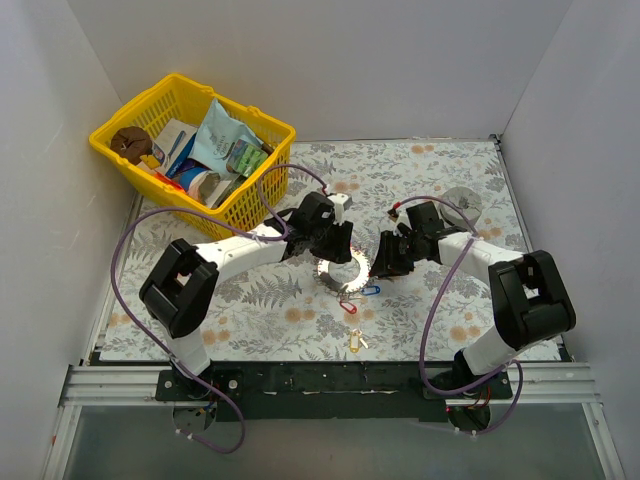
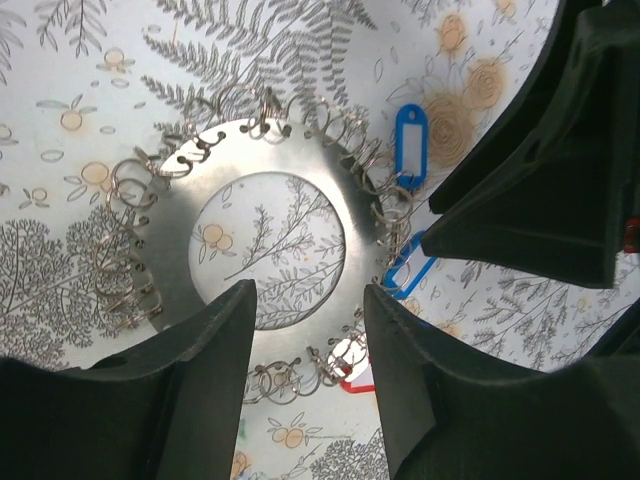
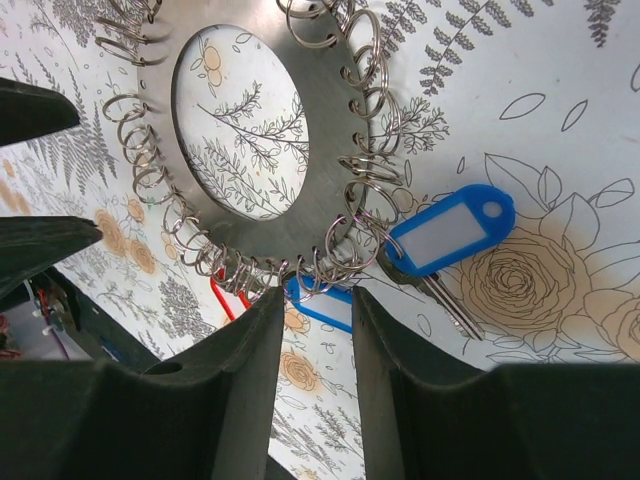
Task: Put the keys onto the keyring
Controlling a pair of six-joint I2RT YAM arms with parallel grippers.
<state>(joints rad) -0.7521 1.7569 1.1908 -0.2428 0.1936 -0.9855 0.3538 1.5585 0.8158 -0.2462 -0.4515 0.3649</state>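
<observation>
The keyring is a flat silvery disc with an open centre and many small split rings round its rim, lying on the floral mat. My left gripper hangs over its far side, and in the left wrist view the fingers stand open over the rim. My right gripper is at the ring's right edge, jaws open, tips next to the split rings. A blue-tagged key, a second blue tag and a red tag sit at the rim. A yellow-tagged key lies apart, nearer the front.
A yellow basket full of packets stands at the back left. A grey round cylinder sits at the back right. White walls close in both sides and the back. Purple cables loop off both arms.
</observation>
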